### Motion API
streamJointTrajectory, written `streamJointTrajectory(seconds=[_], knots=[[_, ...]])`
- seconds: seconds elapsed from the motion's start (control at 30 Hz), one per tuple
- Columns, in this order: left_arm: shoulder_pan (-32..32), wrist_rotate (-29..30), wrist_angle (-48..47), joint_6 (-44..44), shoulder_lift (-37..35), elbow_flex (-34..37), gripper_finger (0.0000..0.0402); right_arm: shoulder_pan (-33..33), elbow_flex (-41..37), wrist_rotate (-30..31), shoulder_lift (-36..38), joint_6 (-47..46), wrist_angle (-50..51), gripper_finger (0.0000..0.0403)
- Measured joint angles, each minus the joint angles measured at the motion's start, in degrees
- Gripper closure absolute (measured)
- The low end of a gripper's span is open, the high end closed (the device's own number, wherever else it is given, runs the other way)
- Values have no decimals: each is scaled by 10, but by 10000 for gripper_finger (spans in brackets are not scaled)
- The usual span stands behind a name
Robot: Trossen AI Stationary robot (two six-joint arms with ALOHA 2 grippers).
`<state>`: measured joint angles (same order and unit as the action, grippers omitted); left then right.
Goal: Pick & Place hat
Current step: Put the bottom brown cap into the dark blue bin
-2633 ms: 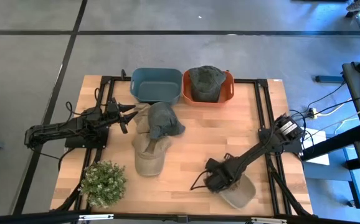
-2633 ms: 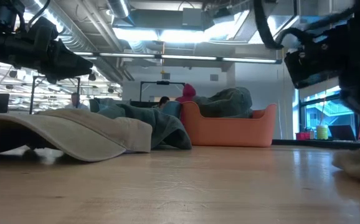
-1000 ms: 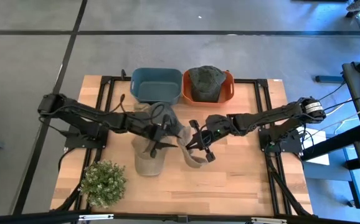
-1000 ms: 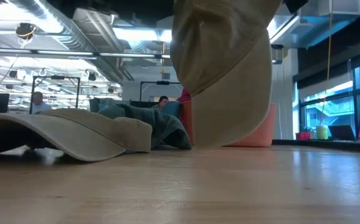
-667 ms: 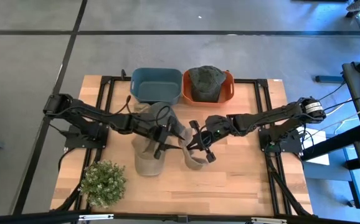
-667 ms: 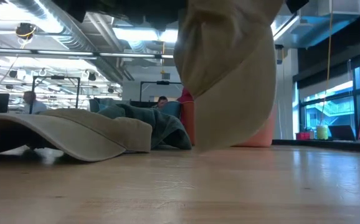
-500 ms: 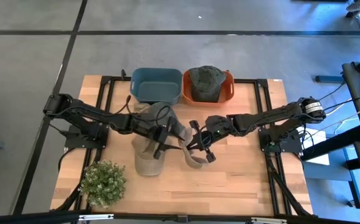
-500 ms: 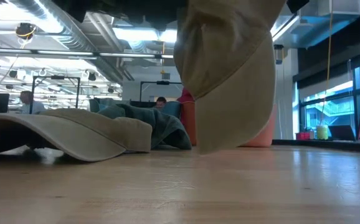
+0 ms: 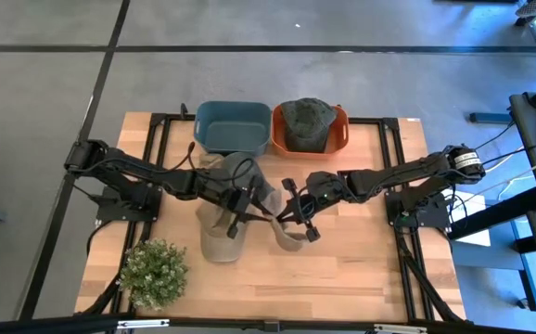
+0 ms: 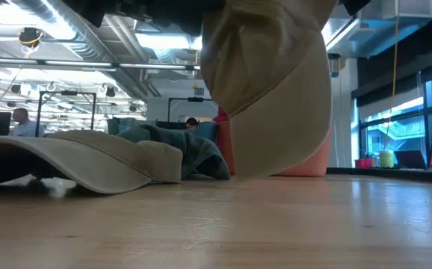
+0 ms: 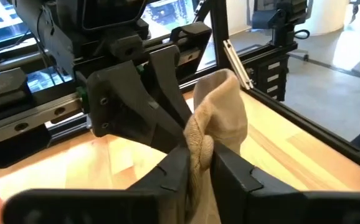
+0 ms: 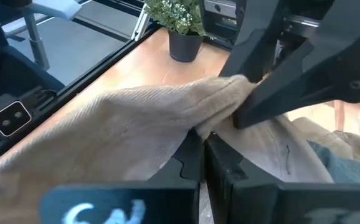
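A: Where is our hat (image 9: 289, 234) right now?

B: It hangs over the middle of the table (image 9: 361, 269), held up between both arms, its lower edge close to the wood or just touching it; we can't tell which from the low view. It's the tan one, soft cloth that droops and bunches wherever we pinch it.

A: So how do we expect it to handle?

B: Light and floppy, we'd judge. The crown folds; only the brim looks stiffer. A thick gathered fold near the edge gives the best hold, and that's where we are.

A: And the end effectors?

B: The right end effector (image 12: 200, 149) is clamped on a fold of the hat. The left end effector (image 11: 198, 163) has its fingers pressed against the same bunched edge from the other side, gripping it too.

A: What sits around it?

B: Another tan hat (image 9: 220, 239) and a teal one (image 9: 242, 178) lie just beside, with a blue bin (image 9: 232, 128) and an orange bin (image 9: 340, 139) behind, and a plant (image 9: 153, 271) at the near corner
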<state>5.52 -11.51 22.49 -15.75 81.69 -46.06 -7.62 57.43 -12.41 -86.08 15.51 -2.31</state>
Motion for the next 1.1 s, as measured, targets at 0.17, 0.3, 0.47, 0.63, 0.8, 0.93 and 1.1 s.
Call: streamJointTrajectory(seconds=[0.17, 0.3, 0.47, 0.63, 0.8, 0.93, 1.1], knots=[[0, 4, -4, 0, -1, 0, 375, -1, 0, 37, 0, -12, 1, 380], [0, 7, -5, 0, -1, 0, 376, 0, 0, 64, 0, -16, 3, 360], [0, 7, -7, 0, -1, 0, 372, 0, 0, 100, 0, -14, 6, 324], [0, 51, -29, 0, -24, 0, 375, 0, 1, 160, 37, -17, 42, 277], [0, 110, -75, -10, -71, -5, 375, -4, 2, 273, 124, -69, 116, 252], [-9, 210, -184, -47, -99, -49, 375, -9, 2, 309, 186, -125, 173, 250], [-49, 312, -293, -92, -109, -124, 376, -12, 2, 310, 215, -162, 217, 249]])
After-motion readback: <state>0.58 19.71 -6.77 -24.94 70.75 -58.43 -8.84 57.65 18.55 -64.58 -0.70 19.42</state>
